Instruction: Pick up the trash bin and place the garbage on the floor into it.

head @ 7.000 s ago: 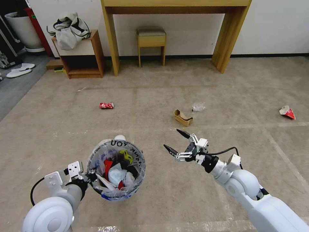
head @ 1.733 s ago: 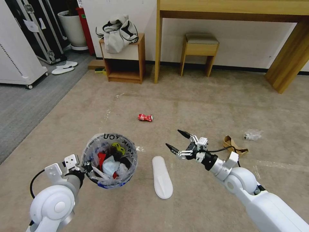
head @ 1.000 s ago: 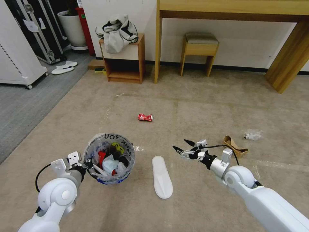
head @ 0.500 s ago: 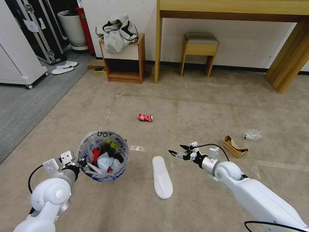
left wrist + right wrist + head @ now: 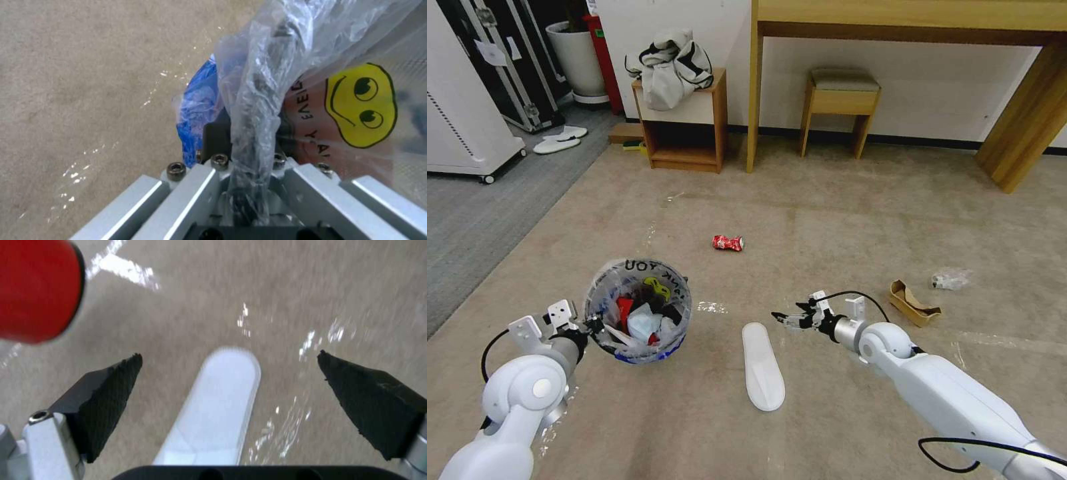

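My left gripper is shut on the rim of the trash bin, a red bin with a blue band and a clear lettered bag, held above the floor. In the left wrist view the left gripper pinches rim and bag of the trash bin. My right gripper is open, low beside the far end of the white flat slipper. The right wrist view has the slipper between the open fingers of the right gripper. More garbage lies around: a red soda can, a cardboard scrap, a clear plastic wad.
A wooden desk, a stool and a small cabinet with clothes on it line the back wall. Grey flooring at the left holds a white wheeled unit, a pair of slippers and a planter.
The camera turned left since the oldest frame, bringing the slipper into view. Over the last second my right gripper sank toward the slipper's far end, and the left arm shifted the bin slightly left.
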Robot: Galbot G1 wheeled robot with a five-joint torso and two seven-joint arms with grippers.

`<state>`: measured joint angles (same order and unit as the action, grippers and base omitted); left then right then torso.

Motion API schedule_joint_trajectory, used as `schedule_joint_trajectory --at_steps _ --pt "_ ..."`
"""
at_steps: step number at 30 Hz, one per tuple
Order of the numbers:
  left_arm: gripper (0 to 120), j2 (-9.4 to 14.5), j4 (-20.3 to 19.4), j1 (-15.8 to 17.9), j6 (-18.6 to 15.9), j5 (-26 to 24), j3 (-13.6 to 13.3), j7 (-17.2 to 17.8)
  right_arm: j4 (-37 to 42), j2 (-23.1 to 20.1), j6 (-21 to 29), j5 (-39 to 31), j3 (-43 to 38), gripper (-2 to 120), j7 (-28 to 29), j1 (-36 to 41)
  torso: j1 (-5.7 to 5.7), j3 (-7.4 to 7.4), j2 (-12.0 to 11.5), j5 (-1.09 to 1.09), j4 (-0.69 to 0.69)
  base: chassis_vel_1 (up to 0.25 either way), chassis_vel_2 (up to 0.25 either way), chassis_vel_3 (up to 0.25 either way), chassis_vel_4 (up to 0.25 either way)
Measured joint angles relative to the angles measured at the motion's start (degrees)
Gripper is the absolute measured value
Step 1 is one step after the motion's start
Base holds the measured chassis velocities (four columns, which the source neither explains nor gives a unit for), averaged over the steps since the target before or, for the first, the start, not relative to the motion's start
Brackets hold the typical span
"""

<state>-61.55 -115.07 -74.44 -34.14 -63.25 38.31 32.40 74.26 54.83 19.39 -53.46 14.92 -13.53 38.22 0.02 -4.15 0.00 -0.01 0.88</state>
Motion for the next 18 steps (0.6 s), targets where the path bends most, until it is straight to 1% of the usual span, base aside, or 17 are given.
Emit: schedule_joint_trajectory --at_steps 1,3,6,9,12,14,18 --pt "0 0.0 0.0 0.0 0.0 0.0 0.0 0.0 0.0 0.0 0.0 0.0 0.0 100 0.0 0.0 0.0 0.0 0.0 0.0 0.0 0.0 0.0 0.0 0.0" --pt "0 -0.1 0.3 0.2 0.0 0.1 0.2 -0.4 -1.6 0.9 2.5 -0.3 1.7 100 0.7 -1.0 0.0 0.0 0.0 0.0 0.0 0.0 0.0 0.0 0.0" --pt "0 -0.2 0.4 0.3 0.0 0.1 0.2 -0.5 -2.2 1.2 3.8 -0.6 2.7 100 1.0 -1.6 0.0 0.0 0.0 0.0 0.0 0.0 0.0 0.0 0.0" --pt "0 -0.5 0.5 0.3 0.0 0.4 0.4 -1.3 -3.4 2.3 6.8 -1.2 5.4 100 1.6 -2.9 0.0 0.0 0.0 0.01 0.0 0.0 0.0 0.0 0.0" --pt "0 -0.6 0.5 0.1 -0.1 0.8 0.7 -2.1 -3.9 2.8 7.6 -1.3 6.1 100 1.9 -3.1 0.0 0.0 0.0 -0.01 0.01 0.0 0.0 0.0 0.0" --pt "0 -0.8 0.5 -0.3 -0.3 1.2 1.0 -2.7 -4.3 3.7 9.0 -1.6 7.2 100 2.6 -3.3 0.0 0.0 0.0 0.01 -0.01 0.0 0.0 0.0 0.0" --pt "0 -0.9 0.5 -0.5 -0.4 1.2 1.0 -2.9 -4.8 4.2 9.3 -1.6 8.0 100 3.0 -3.1 0.0 0.0 0.0 0.0 0.0 0.0 0.0 0.0 0.0"
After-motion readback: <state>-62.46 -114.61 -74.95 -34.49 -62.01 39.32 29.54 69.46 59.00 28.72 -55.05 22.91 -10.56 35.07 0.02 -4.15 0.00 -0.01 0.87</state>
